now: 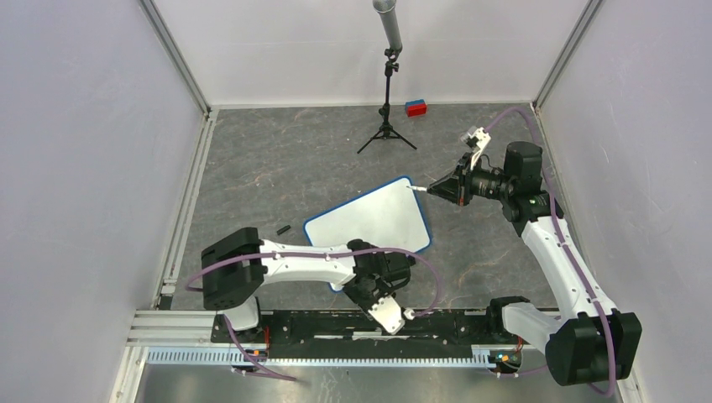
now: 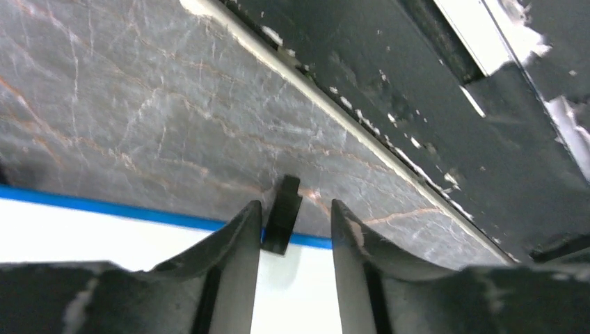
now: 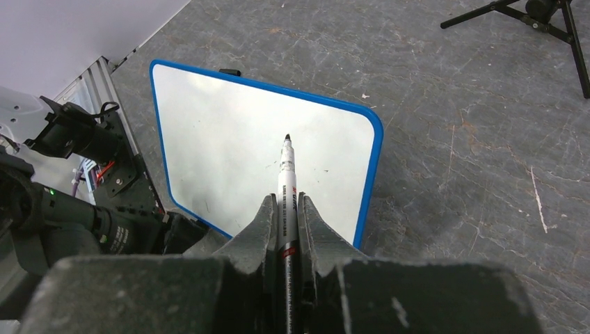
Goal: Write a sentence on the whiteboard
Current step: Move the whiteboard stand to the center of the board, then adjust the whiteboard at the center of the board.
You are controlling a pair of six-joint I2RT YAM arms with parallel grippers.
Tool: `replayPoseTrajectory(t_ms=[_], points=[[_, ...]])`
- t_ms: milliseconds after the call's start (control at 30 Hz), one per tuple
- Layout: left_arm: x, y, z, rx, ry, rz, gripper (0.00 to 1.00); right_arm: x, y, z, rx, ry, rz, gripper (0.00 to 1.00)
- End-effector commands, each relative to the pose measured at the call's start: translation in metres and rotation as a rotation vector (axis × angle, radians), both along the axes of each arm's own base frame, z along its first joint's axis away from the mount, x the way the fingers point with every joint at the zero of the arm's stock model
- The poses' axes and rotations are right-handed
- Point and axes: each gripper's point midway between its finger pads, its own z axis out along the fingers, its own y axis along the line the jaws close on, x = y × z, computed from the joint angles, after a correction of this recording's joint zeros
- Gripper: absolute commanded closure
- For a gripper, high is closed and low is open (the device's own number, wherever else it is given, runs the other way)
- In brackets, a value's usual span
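right wrist view – what shows?
– the right gripper (image 3: 286, 203) pinches a marker (image 3: 286, 177) over the blank board (image 3: 222, 139), flat mid-table.
– risk?
– left gripper (image 2: 297, 209) is spread around the board's near foot (image 2: 282, 216), not clamped; pen pressure could slide the board.

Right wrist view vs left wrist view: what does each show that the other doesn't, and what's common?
Only right wrist: the marker clamped in the right gripper, tip over the whiteboard, whose whole face is blank; also tripod legs.
Only left wrist: the close view of the left gripper's fingers parted around a small black tab at the board's rim.
Both: the whiteboard's blue rim and the grey marbled tabletop.
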Motion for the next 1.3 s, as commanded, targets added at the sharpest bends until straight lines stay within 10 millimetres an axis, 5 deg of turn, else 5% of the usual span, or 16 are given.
replayPoseTrajectory(t_ms=[0, 133, 233, 367, 567, 667, 800, 1267], points=[[-0.007, -0.008, 0.05, -0.082, 0.08, 0.113, 0.45, -0.001, -0.001, 0.008, -0.014, -0.048, 0.018, 1.0], [-0.025, -0.024, 0.1, -0.199, 0.214, 0.231, 0.36, 0.0, -0.001, 0.018, -0.012, -0.06, 0.023, 1.0], [-0.016, -0.033, 0.145, -0.337, 0.34, 0.412, 0.35, 0.001, -0.001, 0.023, -0.029, -0.095, 0.041, 1.0], [0.049, -0.02, 0.2, -0.572, 0.478, 0.755, 0.35, -0.003, 0.001, 0.033, -0.047, -0.139, 0.071, 1.0], [0.134, 0.053, 0.246, -0.911, 0.585, 1.23, 0.21, -0.018, 0.021, 0.036, -0.105, -0.194, 0.147, 1.0], [0.155, 0.09, 0.235, -0.909, 0.629, 1.411, 0.21, -0.027, 0.043, 0.033, -0.161, -0.228, 0.199, 1.0], [0.153, 0.109, 0.208, -0.829, 0.786, 1.489, 0.24, -0.037, 0.071, 0.031, -0.198, -0.271, 0.266, 1.0], [0.151, 0.087, 0.162, -0.67, 0.924, 1.43, 0.36, -0.05, 0.094, 0.017, -0.227, -0.292, 0.347, 1.0]])
